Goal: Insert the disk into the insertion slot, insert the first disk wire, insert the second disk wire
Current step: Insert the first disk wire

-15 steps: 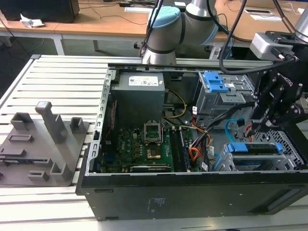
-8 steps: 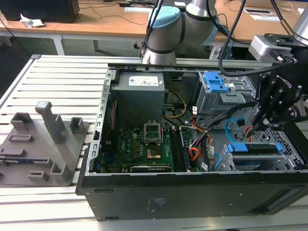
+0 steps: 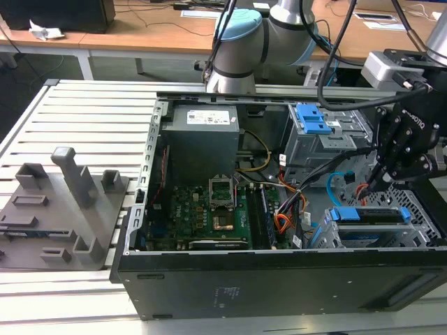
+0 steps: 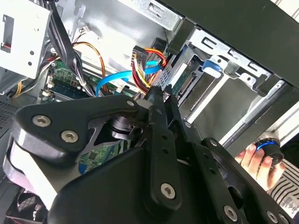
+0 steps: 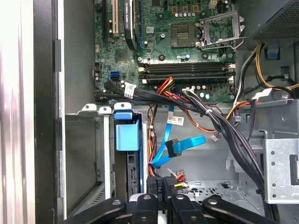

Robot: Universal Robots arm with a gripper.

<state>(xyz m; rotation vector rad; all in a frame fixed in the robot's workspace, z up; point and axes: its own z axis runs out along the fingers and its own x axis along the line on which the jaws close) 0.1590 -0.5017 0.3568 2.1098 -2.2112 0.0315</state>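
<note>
While my hand (image 5: 162,189) was pinched closed on the dark plug (image 5: 156,184) of the red-and-yellow first disk wire (image 5: 180,177), the blue-framed silver disk (image 5: 127,135) sat inside the perforated grey metal insertion slot (image 3: 418,204). I judged that a tilted plug could jam. My hand hid where plug and disk meet.

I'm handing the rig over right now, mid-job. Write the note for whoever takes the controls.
The gripper: jaws closed on the black plug of the first disk wire, close to the disk's connector end.
The disk: sits in the insertion slot, blue caddy showing. Done.
Whether the first disk wire is seated cannot be told.
The second disk wire: a loose loop inside the case, its dark plug free. Not inserted.
</note>
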